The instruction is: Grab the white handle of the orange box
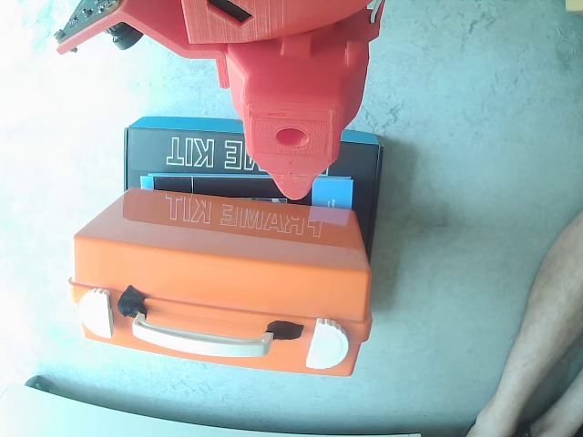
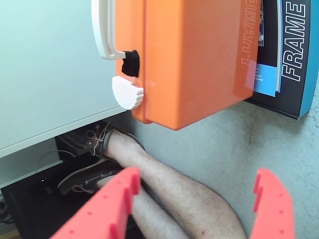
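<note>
The orange box [image 1: 228, 264] lies on the grey floor, its front face towards the bottom of the fixed view. Its white handle [image 1: 200, 341] lies flat along that face between two black hinges. My red gripper [image 1: 296, 177] hangs above the back edge of the box, far from the handle. In the wrist view the box [image 2: 194, 59] fills the top and the handle [image 2: 102, 30] is at the top left. My gripper [image 2: 194, 199] is open and empty, its two red fingers [image 2: 109, 209] at the bottom edge, apart from the box.
A black "FRAME KIT" carton [image 1: 164, 155] lies behind and partly under the orange box; it also shows in the wrist view [image 2: 294, 59]. White latches [image 1: 96, 314] flank the handle. A person's bare leg [image 1: 547, 337] is at the right; leg and shoes [image 2: 84, 179] show in the wrist view.
</note>
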`<action>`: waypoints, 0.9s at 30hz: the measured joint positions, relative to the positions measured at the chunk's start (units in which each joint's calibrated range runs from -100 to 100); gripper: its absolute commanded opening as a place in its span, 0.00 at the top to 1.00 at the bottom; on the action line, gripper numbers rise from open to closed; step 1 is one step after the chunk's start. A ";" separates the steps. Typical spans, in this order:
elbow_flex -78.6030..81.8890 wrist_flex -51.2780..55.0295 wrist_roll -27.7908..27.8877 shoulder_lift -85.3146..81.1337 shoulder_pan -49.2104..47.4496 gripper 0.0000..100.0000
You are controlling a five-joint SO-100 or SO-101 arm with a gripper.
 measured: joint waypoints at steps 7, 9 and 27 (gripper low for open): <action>2.97 -25.04 0.57 -0.44 -4.23 0.99; 2.97 -29.97 0.52 -0.44 -4.73 0.99; 2.97 -21.14 0.68 5.24 -12.98 0.79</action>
